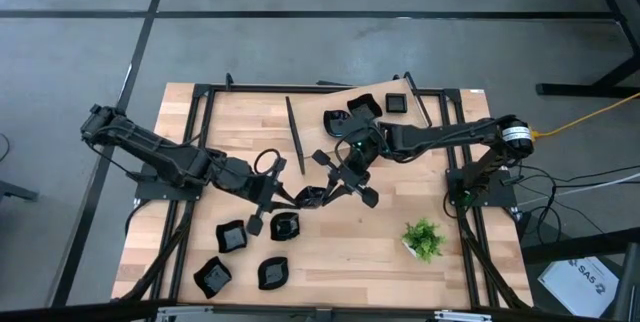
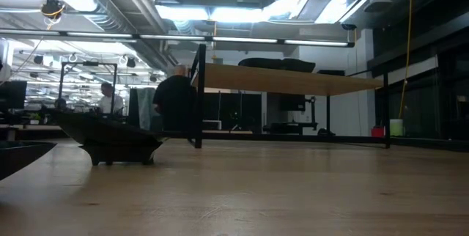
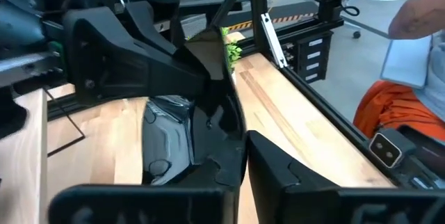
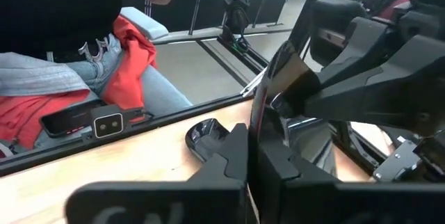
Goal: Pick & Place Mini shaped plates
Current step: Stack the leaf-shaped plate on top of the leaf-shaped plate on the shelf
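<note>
Nearest the front edge of the table (image 1: 380,272) lie four front plates, black and glossy, in a loose cluster on the left arm's side: two by the edge (image 1: 212,276) (image 1: 271,272) and two just behind them (image 1: 232,235) (image 1: 286,226). They are near one another but not touching. On the right arm's side, well apart from them, stands a small green plant (image 1: 424,238).

Behind the cluster, about mid-table, the two arms meet. One held plate (image 1: 311,197) hangs between them, on edge and clear of the wood. The left gripper (image 1: 288,198) has its fingers pressed close on one rim. The right gripper (image 1: 335,187) pinches the opposite rim, its fingers drawn tight on the thin edge (image 4: 261,123). Each arm blocks the other's wrist view of the table beyond.

Farther back a thin black rod (image 1: 295,134) lies on the wood, just beside the right arm. At the far edge sit three back plates, two crowded together (image 1: 340,120) (image 1: 365,107) and a square one (image 1: 397,102) just beside them. That makes eight plates in all.

Past the table, a person in orange cloth (image 3: 389,109) sits close by.
</note>
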